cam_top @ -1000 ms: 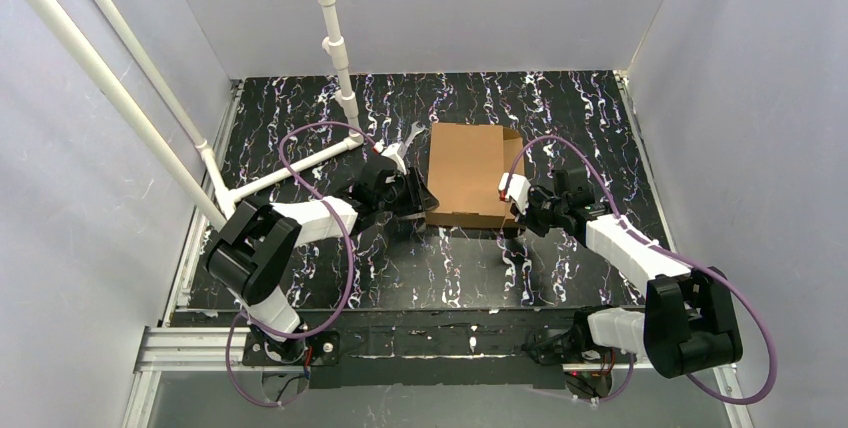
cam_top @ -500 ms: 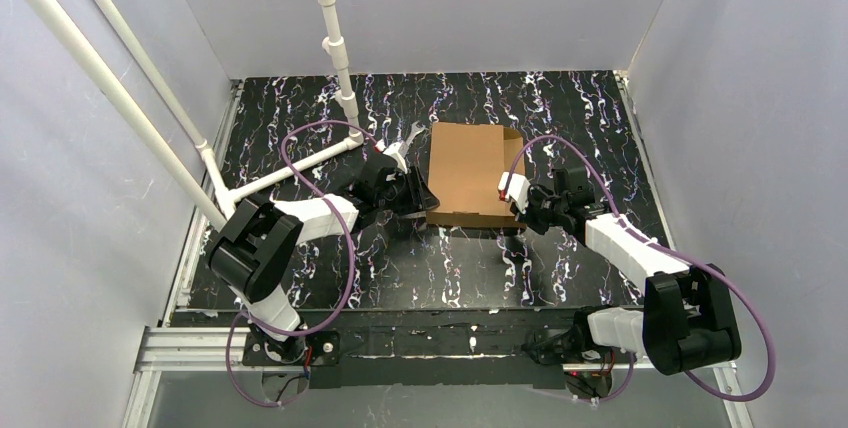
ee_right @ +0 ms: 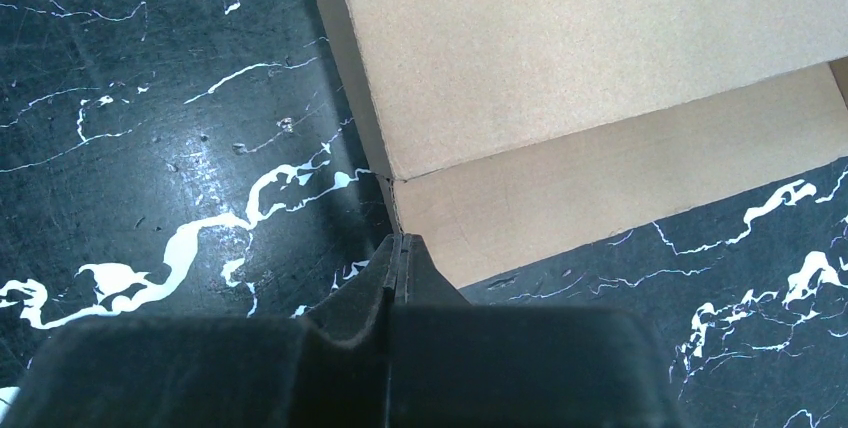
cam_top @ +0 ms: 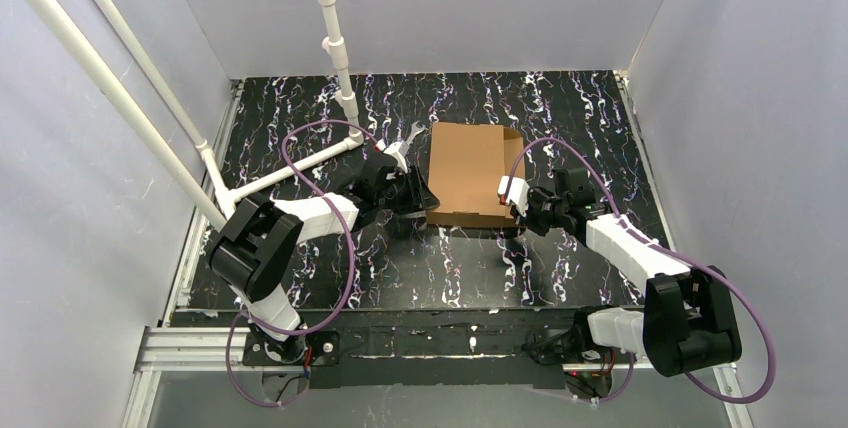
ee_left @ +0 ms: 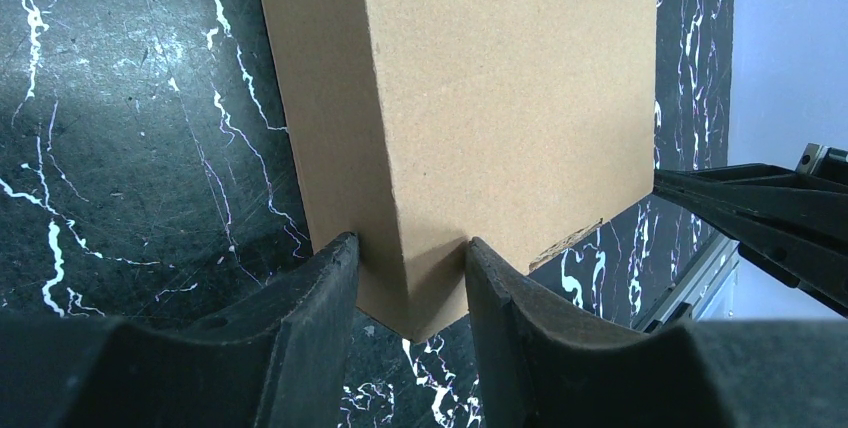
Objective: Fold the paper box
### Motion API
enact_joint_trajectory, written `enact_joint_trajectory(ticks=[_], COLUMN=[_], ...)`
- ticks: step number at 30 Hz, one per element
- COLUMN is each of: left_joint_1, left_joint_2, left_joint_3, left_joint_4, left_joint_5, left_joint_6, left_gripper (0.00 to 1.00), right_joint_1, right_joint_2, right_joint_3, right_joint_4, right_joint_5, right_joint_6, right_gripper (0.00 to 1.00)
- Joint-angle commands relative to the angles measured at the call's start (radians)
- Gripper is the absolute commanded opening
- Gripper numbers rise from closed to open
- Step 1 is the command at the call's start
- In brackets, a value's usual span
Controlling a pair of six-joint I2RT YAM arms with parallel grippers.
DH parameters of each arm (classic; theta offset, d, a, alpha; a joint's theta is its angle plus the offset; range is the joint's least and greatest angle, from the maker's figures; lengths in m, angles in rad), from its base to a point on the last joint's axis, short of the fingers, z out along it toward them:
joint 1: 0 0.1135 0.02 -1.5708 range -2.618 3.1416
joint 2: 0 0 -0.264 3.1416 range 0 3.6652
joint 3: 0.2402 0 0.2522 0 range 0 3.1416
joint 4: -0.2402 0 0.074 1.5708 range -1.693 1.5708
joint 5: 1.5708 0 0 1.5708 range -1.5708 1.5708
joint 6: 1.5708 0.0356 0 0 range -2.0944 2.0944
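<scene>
The paper box [cam_top: 470, 173] is plain brown cardboard and lies with its right end still open in the middle of the marbled black table. My left gripper [cam_top: 424, 200] comes in low from the left. The left wrist view shows its gripper [ee_left: 405, 243] with both fingers pressed against the two faces of the box's [ee_left: 500, 98] near-left corner. My right gripper [cam_top: 514, 214] sits at the near-right corner. In the right wrist view that gripper [ee_right: 398, 240] is shut with nothing held, its tips touching the corner edge of the box [ee_right: 600, 48].
A white pipe frame [cam_top: 335, 58] rises at the back left, with a low bar [cam_top: 290, 170] running along the table. A small grey piece [cam_top: 413, 132] lies by the box's far-left corner. Purple cables loop over both arms. Grey walls enclose the table.
</scene>
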Motion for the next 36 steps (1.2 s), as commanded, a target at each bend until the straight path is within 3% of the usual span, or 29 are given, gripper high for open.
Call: enact_joint_trajectory(ticks=[1, 31, 36], left_joint_1=[-0.007, -0.006, 0.003], left_joint_2=[0.067, 0.092, 0.086], left_joint_3=[-0.018, -0.005, -0.013], left_joint_4=[-0.161, -0.172, -0.174], left_joint_5=[-0.026, 0.01, 0.008], left_joint_6=[0.053, 0.035, 0.015], left_gripper=[0.4, 0.4, 0.4], right_joint_1=[0.006, 0.063, 0.057], right_joint_2=[0.004, 0.047, -0.015], right_joint_3=[0.019, 0.091, 0.087], right_joint_4=[-0.037, -0.046, -0.084], right_joint_5=[-0.028, -0.058, -0.032], right_joint_6=[-0.002, 0.0, 0.033], right_gripper=[0.01, 0.01, 0.25])
